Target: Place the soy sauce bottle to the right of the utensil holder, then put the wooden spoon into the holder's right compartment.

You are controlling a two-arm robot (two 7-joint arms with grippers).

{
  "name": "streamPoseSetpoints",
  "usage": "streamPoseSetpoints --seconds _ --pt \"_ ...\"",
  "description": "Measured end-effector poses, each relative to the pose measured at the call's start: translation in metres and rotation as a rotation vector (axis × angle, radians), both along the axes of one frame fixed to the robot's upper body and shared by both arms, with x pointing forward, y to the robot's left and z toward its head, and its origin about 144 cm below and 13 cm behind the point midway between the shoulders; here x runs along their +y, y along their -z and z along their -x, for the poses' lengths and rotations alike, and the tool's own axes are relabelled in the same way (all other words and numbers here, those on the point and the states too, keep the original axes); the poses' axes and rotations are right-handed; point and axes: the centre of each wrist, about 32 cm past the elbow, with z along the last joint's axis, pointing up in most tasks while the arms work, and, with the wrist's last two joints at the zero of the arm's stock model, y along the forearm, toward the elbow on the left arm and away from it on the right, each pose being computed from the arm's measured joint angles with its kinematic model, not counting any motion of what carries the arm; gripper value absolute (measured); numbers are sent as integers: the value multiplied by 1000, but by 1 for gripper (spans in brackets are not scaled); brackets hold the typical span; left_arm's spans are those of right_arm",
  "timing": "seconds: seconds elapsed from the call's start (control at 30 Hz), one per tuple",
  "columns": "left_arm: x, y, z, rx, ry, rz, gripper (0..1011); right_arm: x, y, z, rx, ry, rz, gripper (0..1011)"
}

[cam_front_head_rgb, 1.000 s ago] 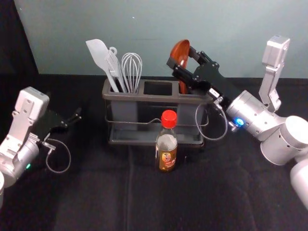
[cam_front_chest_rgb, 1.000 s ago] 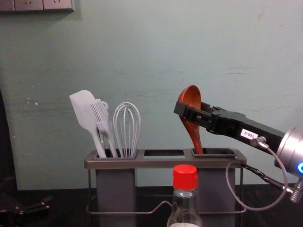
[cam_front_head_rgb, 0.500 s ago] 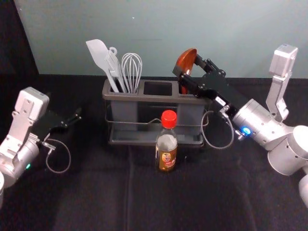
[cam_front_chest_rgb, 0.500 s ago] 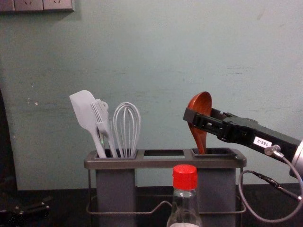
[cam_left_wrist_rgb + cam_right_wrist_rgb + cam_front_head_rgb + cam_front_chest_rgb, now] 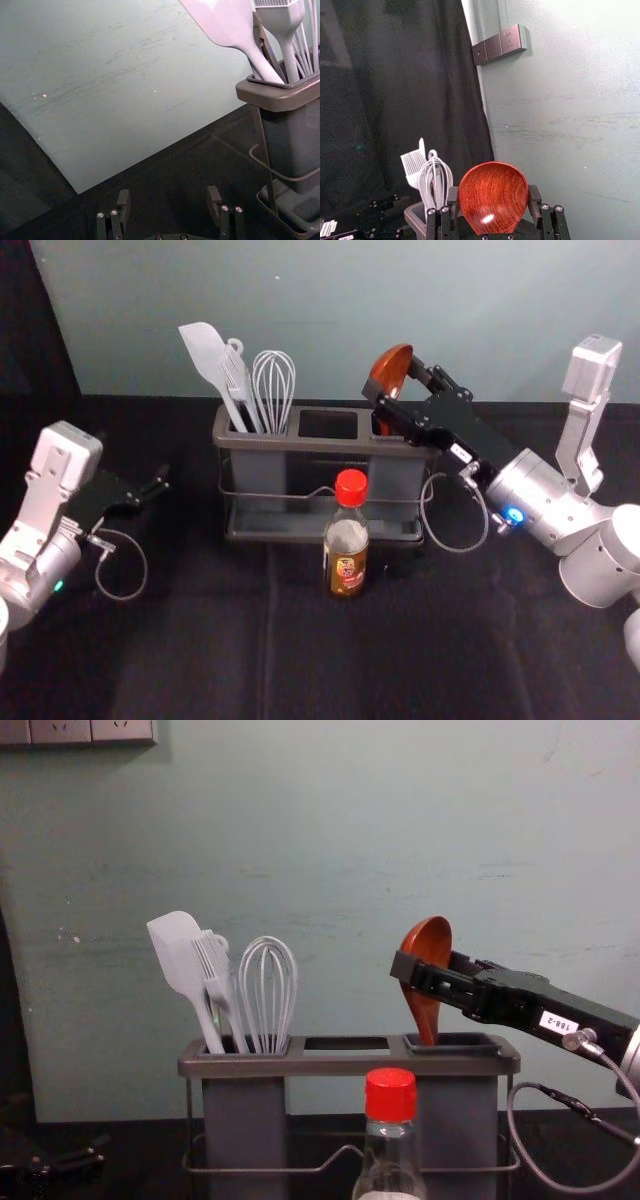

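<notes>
The right gripper, fingers spread, is clasping the wooden spoon in the right compartment; the left gripper is gaping empty at left.

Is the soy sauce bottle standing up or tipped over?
Upright: the soy sauce bottle stands with its red cap on top, in front of the utensil holder.

Black-clothed table: 1 utensil holder, 1 soy sauce bottle in front.

We have moved our right hand and the wooden spoon rightward and lower, standing the spoon more upright.
</notes>
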Motion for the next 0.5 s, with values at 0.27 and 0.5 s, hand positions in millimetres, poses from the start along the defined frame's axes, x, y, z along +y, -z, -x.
streamPoseSetpoints --seconds 0.27,0.5 --pt "0 0 0 0 0 0 1005 0 0 0 -1 -1 0 1003" --pt "0 0 0 0 0 0 1005 0 0 -1 -1 -1 0 1003"
